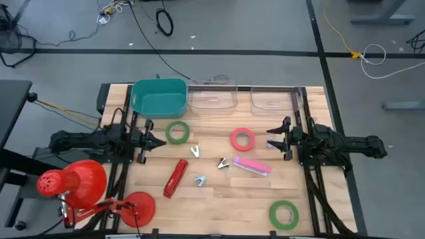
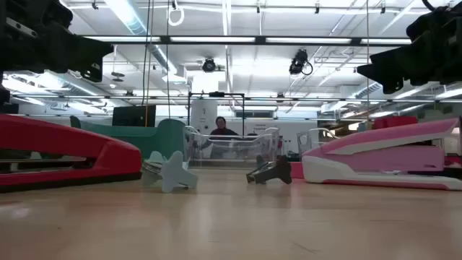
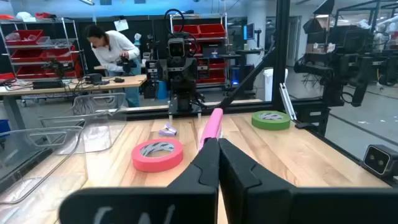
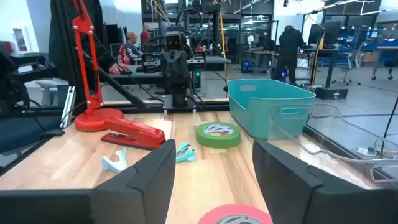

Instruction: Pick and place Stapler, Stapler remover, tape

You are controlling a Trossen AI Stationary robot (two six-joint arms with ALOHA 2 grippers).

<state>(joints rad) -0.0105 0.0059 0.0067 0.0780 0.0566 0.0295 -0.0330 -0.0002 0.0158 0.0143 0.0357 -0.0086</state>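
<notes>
Wooden table [image 1: 219,206], seen from above. Three tape rolls: a green roll [image 1: 177,132] near the left side, a red-pink roll [image 1: 243,139] right of centre, and a second green roll [image 1: 283,214] near the front edge on the right. Two staplers: a red stapler [image 1: 176,178] lying at a slant left of centre and a pink stapler [image 1: 252,165] right of centre. Three small staple removers [image 1: 195,152] [image 1: 223,163] [image 1: 200,180] lie between the two staplers; their exact shape is hard to make out from above.

Containers along the far edge: one teal bin [image 1: 159,97] and two clear bins [image 1: 213,97] [image 1: 273,98]. A red desk lamp [image 1: 73,184] stands at the front left corner.

Left gripper [image 1: 158,141] hovers just beside the nearer green roll, fingers pressed together and empty. Right gripper [image 1: 269,138] hovers near the red-pink roll, fingers partly open and empty; in the right wrist view that roll [image 4: 237,214] shows between the fingers.
</notes>
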